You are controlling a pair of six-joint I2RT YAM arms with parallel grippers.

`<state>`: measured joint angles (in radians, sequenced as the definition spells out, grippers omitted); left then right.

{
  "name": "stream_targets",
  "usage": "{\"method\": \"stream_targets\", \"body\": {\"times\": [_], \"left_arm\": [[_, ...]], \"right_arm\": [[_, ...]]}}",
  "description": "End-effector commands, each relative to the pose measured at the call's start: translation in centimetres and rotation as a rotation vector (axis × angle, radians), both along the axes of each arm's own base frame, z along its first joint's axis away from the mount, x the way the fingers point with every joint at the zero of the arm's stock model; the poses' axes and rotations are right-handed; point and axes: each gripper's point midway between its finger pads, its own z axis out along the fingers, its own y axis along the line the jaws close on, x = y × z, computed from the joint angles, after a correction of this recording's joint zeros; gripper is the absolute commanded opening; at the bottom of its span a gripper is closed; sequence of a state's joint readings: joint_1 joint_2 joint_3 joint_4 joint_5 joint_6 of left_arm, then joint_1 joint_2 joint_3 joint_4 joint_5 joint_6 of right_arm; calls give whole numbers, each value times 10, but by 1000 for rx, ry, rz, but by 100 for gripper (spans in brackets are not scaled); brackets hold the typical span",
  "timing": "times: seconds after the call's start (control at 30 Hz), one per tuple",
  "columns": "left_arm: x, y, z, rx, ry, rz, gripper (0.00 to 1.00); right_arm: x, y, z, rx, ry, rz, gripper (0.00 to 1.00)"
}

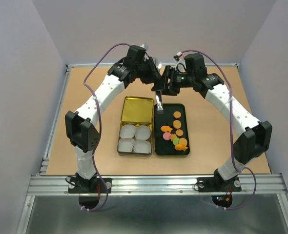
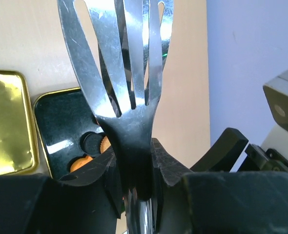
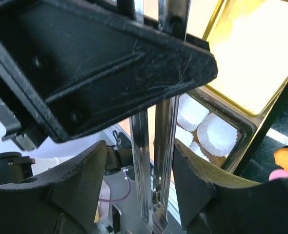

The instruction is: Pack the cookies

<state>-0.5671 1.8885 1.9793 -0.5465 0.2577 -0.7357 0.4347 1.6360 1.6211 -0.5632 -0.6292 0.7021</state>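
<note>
The table carries all items; the left arm and right arm arch inward and meet above its far middle.

The gold tin lies left of centre with its lid laid open on the far side. The black tray lies just beside it on the right, long sides parallel.

The slotted metal tongs hang between the two wrists, with the lower end over the far edge of the tray. The left gripper is clenched on the tongs' stem, blades pointing away from it. The right gripper is released; its fingers stand spread on either side of the tongs' two strips, with a gap visible on one side.

Four white paper cups fill the tin's near half in a two-by-two block.

The cookies all lie in the tray, none in the cups; round orange ones sit along its right side; a fish-shaped one, a pink one and a green one sit nearer the tin.
</note>
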Motion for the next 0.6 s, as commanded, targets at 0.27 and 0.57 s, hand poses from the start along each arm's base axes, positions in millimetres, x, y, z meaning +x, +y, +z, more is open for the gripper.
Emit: {"method": "stream_targets", "body": {"times": [0.27,0.57], "left_arm": [[21,17,69,-245,-114,107,16],[21,21,88,-364,-163,126,16]], "right_arm": [[-14,7,12,34,-57,10,61],[-6,10,14,48,-75,2,56]]}}
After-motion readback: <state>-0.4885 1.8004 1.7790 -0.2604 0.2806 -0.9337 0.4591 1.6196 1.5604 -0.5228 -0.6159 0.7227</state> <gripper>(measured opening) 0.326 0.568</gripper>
